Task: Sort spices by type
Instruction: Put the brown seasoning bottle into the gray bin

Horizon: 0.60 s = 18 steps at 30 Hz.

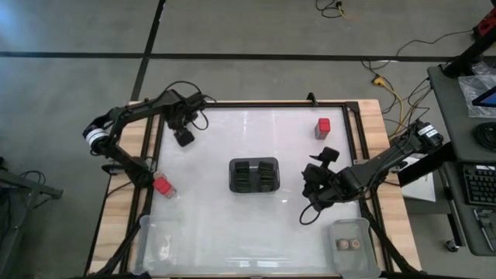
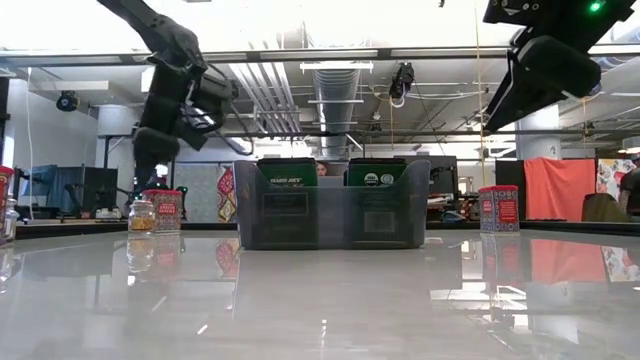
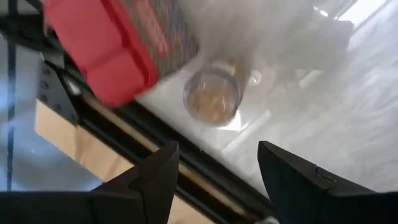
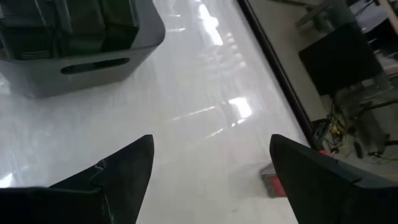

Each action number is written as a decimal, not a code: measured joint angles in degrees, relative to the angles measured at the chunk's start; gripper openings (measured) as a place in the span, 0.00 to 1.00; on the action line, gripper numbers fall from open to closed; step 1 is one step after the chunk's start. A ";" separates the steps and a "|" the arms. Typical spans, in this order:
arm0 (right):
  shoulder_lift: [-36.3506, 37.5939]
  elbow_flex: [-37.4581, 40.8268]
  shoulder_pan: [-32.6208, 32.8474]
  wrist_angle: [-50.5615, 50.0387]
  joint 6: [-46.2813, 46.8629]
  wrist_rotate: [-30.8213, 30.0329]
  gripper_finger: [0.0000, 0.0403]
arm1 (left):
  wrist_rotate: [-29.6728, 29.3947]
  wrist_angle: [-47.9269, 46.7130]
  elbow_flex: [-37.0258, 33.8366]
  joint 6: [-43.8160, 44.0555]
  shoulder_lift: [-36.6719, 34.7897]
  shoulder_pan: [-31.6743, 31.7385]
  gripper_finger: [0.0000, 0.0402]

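A red boxy spice (image 1: 162, 185) stands by the table's left edge with a tiny round jar (image 1: 171, 191) right beside it; both also show in the left wrist view, the red box (image 3: 115, 46) and the jar (image 3: 212, 96). My left gripper (image 3: 214, 152) hangs open above the table (image 1: 184, 138), on the far side of that pair, touching nothing. A second red box (image 1: 323, 126) stands at the far right. My right gripper (image 4: 211, 143) is open and raised right of the dark slotted holder (image 1: 254, 175), holding nothing.
A clear bin (image 1: 353, 231) at the near right holds two round jars (image 1: 347, 245). Another clear bin (image 1: 147, 232) sits at the near left. The holder stands mid-table. A black frame rail (image 3: 186, 162) runs along the table's left edge beside the pair.
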State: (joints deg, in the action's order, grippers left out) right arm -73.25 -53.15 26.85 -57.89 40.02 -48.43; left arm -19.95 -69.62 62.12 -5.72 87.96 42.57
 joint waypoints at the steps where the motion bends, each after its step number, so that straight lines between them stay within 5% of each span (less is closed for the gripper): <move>1: 0.00 0.00 0.00 0.02 0.02 0.39 0.78 | 0.01 -0.19 -0.88 0.16 -0.64 0.41 0.51; 10: 0.00 -0.44 0.00 0.39 0.94 4.01 0.81 | 5.50 7.34 -5.26 -6.19 -3.93 3.07 0.51; 18: 0.00 -0.92 0.00 0.41 4.20 6.95 0.78 | 4.18 6.70 -5.30 -11.44 -3.67 6.49 0.51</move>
State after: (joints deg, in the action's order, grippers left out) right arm -73.25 -54.06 26.85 -57.48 44.21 -41.48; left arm -15.77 -62.92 56.82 -17.15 84.29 49.07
